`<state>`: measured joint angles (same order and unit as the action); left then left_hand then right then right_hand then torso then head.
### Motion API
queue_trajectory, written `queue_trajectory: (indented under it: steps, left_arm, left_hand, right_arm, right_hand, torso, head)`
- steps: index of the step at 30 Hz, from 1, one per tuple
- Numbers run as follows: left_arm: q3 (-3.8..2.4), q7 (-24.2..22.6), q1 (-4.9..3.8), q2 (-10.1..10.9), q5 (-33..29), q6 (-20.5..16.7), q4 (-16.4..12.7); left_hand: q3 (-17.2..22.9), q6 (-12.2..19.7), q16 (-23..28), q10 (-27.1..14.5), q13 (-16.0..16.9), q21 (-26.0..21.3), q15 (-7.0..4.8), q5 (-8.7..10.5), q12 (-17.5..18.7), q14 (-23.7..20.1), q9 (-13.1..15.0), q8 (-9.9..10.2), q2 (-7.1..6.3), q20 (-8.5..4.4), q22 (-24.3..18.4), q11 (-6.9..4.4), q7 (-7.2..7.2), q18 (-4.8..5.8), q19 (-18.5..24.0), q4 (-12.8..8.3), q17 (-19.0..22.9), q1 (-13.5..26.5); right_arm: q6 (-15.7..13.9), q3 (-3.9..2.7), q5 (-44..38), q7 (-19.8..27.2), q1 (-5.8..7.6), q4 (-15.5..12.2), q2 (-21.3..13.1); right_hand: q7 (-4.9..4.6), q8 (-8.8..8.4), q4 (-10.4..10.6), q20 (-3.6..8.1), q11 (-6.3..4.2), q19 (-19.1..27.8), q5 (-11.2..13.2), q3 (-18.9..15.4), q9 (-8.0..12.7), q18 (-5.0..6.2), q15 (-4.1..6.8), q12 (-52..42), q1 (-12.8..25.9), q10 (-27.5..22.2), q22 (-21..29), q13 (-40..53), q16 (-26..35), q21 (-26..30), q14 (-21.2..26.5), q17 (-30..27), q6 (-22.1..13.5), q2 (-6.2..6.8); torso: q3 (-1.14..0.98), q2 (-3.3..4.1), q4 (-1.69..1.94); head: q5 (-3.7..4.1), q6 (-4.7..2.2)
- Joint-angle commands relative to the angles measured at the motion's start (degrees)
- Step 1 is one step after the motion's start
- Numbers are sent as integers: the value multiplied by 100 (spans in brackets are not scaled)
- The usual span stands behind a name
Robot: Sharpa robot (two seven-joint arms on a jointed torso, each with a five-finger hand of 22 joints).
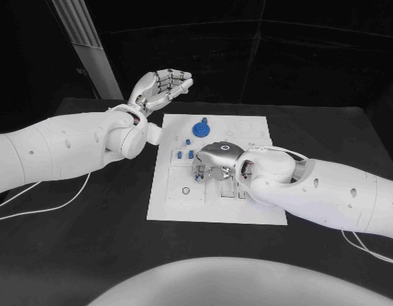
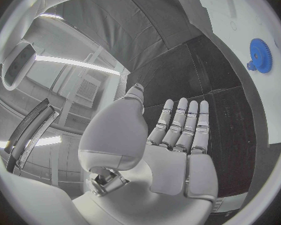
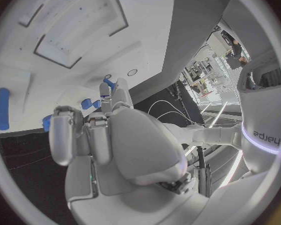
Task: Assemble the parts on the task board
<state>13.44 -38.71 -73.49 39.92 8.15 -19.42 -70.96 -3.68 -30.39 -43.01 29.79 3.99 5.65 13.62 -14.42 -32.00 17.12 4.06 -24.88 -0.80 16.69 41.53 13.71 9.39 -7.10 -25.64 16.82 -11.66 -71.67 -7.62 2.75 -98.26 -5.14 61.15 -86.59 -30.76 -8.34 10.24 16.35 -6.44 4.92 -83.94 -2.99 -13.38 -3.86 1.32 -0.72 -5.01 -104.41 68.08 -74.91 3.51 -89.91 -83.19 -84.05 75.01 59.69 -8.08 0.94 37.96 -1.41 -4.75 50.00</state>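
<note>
The white task board (image 1: 216, 204) lies mid-table. A blue gear (image 1: 200, 130) stands on its far part, with a small blue peg (image 1: 204, 120) just beyond it. My right hand (image 1: 216, 162) hovers low over the board's middle, fingers curled down to the surface. Two small blue parts (image 1: 183, 153) lie just left of it. In the right wrist view, small blue parts (image 3: 87, 104) sit right at my fingertips (image 3: 107, 89); whether one is pinched is hidden. A long blue bar (image 3: 3, 108) lies further off. My left hand (image 1: 160, 86) is raised beyond the board's far-left corner, fingers extended, holding nothing. The gear (image 2: 260, 55) also appears past my left hand (image 2: 178, 135).
The board carries empty recesses and slots (image 3: 59, 50) and a small ring outline (image 1: 186, 190). Black table (image 1: 86, 242) surrounds it. A pale post (image 1: 90, 44) stands behind the far-left corner. Thin cables (image 1: 58, 201) trail on the left, beneath my left arm.
</note>
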Motion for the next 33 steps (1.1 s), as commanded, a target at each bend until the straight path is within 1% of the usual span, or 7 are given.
queue_trajectory:
  steps: [1, 8, 16, 21, 25, 30, 33]
  left_arm:
    - [-3, -1120, -8, -7, -13, 54, 1]
    - [-3, -1116, -8, -7, -13, 53, 5]
    - [-3, -1114, -8, -12, -13, 57, 10]
    - [-3, -1112, -8, -13, -13, 57, 13]
    - [-3, -1111, -8, -9, -13, 54, 14]
    - [-3, -1112, -8, -5, -13, 52, 15]
    - [-3, -1112, -8, -5, -13, 52, 17]
  left_hand:
    - [-45, 55, -39, -43, -5, -35, -7, -33, -37, -45, -7, -29, 74, -3, -5, 15, 662, 83, -40, -4, 9, -4]
    - [-47, 58, -42, -46, -6, -37, -7, -34, -41, -47, -7, -30, 77, -3, -7, 15, 662, 84, -39, -4, 14, -5]
    - [-49, 59, -44, -48, -6, -38, -6, -34, -43, -48, -8, -31, 79, -3, -8, 16, 662, 84, -38, -5, 17, -6]
    - [-51, 61, -46, -50, -6, -40, -6, -34, -45, -49, -8, -32, 80, -3, -10, 16, 663, 85, -37, -5, 20, -7]
    - [-51, 61, -46, -50, -6, -40, -6, -34, -45, -49, -8, -32, 80, -3, -10, 16, 663, 85, -37, -5, 20, -7]
    - [-52, 62, -48, -51, -6, -41, -6, -34, -47, -49, -8, -33, 82, -3, -11, 16, 663, 85, -36, -5, 22, -7]
    - [-54, 63, -50, -53, -7, -42, -6, -34, -49, -50, -8, -35, 83, -3, -12, 16, 663, 86, -35, -5, 25, -8]
  right_arm:
    - [-180, -2, 42, 26, -3, -29, -25]
    - [-234, -2, 127, 53, -14, -25, -38]
    - [-217, -2, 271, 86, -18, 25, 12]
    - [-219, -2, 330, 97, -24, 68, 29]
    - [-188, -2, 347, 95, -28, 76, 37]
    - [-76, -2, 361, 60, -31, 64, 49]
    - [-17, -2, 365, 25, -32, 76, 56]
  right_hand:
    - [-40, -44, -4, -48, 35, -266, 25, 35, -6, 51, -37, 28, 18, -4, -1161, -2, -9, 32, -595, 1499, 15, -334]
    - [-43, -53, -2, -49, 38, -265, 26, 41, -5, 51, -39, 38, 22, -7, -1160, -2, -9, 34, -595, 1499, 9, -344]
    - [-48, -67, 3, -53, 43, -264, 26, 48, -3, 52, -42, 52, 30, -11, -1158, -3, -9, 38, -595, 1499, 0, -357]
    - [-51, -75, 4, -54, 45, -264, 26, 49, -2, 52, -44, 59, 33, -14, -1159, -3, -9, 38, -595, 1499, -7, -358]
    - [-51, -75, 4, -54, 45, -264, 26, 49, -2, 52, -44, 59, 33, -14, -1159, -3, -9, 38, -595, 1499, -7, -358]
    - [-53, -80, 4, -56, 46, -262, 26, 50, -1, 53, -45, 62, 35, -14, -1157, -2, -9, 42, -595, 1499, -12, -359]
    - [-54, -82, 4, -56, 46, -263, 26, 51, -1, 53, -45, 63, 37, -13, -1157, -2, -9, 41, -595, 1499, -13, -360]
  torso:
    - [1, -1, 0]
    - [0, -2, 3]
    - [3, -2, -3]
    - [0, 2, 3]
    - [1, -1, 2]
    - [0, 1, -3]
    - [3, -2, -6]
  head:
    - [-4, 0]
    - [-9, 0]
    - [-5, 0]
    - [-5, 0]
    - [-8, 0]
    - [-12, 0]
    - [0, 0]
